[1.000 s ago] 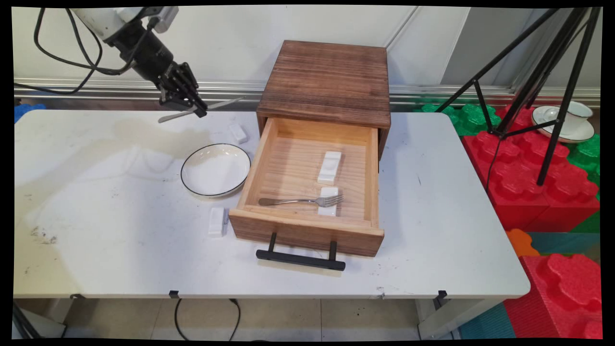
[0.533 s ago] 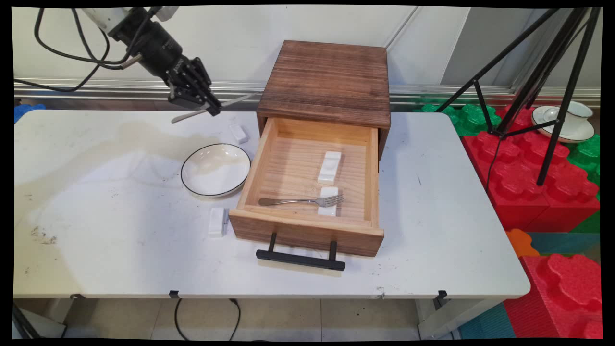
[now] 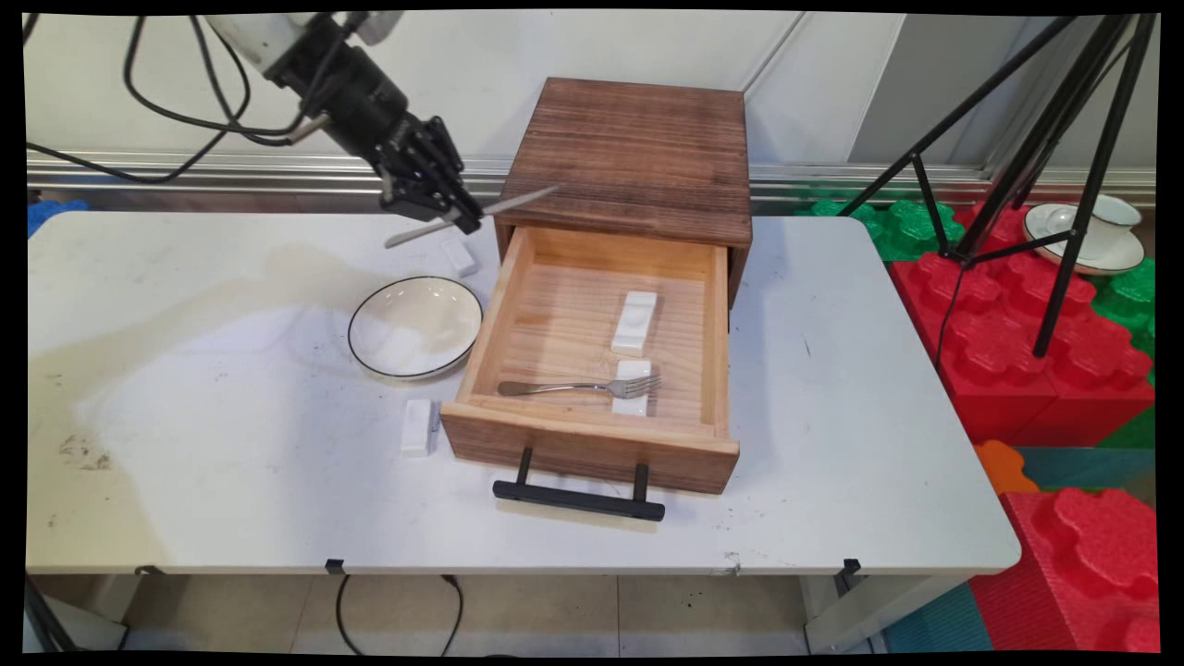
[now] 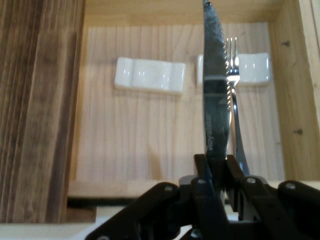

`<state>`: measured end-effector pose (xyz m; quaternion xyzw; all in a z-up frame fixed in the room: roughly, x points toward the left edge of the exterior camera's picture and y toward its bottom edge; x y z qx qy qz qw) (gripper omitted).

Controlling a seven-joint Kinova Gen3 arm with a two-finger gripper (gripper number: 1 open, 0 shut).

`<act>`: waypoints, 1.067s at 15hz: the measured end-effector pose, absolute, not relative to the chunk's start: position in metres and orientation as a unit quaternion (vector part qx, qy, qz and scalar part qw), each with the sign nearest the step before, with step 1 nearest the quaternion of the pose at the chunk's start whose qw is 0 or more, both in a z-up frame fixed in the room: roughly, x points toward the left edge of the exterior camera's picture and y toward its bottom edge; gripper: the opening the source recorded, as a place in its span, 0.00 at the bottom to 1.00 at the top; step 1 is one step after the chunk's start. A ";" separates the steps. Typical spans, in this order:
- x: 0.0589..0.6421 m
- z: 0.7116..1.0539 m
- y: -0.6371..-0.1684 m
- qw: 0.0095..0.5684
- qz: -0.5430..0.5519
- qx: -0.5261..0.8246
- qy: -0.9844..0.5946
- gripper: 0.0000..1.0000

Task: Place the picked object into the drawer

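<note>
The white table carries a wooden cabinet at its far side; its drawer is pulled out toward the camera, with the black handle at the front. To the left of the drawer stands a white bowl with a dark rim; one small white rest lies just beside the drawer's front left corner, and another lies on the table behind the bowl, near the cabinet.

Inside the drawer there are two more white rests; the farther one is bare, and on the nearer one lie the tines of a fork, whose handle points to the left.

The gripper is closed on a table knife, pinched near its middle; in the hand view the blade rises straight from between the fingers, and there it lines up over the fork and the rest under it.

What has changed: in the last second the gripper has carried the knife to the right, from above the table's far left part to the cabinet's left front corner; the knife's tip now reaches in front of the cabinet's front edge, above the drawer's back left corner. The knife is in the air and touches nothing that I can see; everything in the drawer and on the table lies as it did before.
</note>
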<state>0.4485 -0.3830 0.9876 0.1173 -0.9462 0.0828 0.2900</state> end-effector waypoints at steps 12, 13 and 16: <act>0.358 0.968 -0.409 0.291 0.106 0.110 -0.945 0.00; 0.351 0.966 -0.412 0.290 0.107 0.111 -0.945 0.00; 0.332 0.957 -0.420 0.289 0.109 0.114 -0.944 0.00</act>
